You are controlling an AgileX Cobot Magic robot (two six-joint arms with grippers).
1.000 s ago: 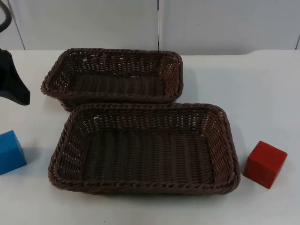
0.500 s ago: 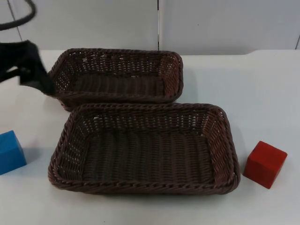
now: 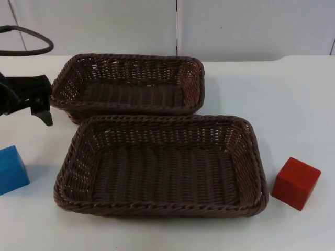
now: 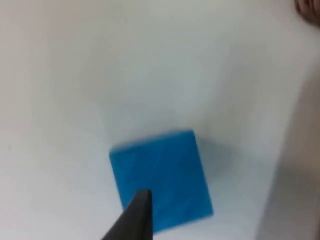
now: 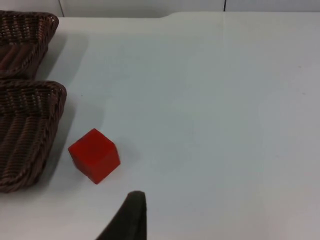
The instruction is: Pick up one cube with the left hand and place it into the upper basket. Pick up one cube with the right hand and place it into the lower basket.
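We're hovering the left gripper [image 3: 44, 107] above the blue cube [image 4: 161, 181], sitting skewed; finger state, we cannot tell.

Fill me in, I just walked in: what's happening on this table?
The left pincer hovers above the blue cube, holding nothing. The red cube sits untouched right of the lower brown wicker basket. That one and the upper wicker basket hold nothing. The right arm waits.
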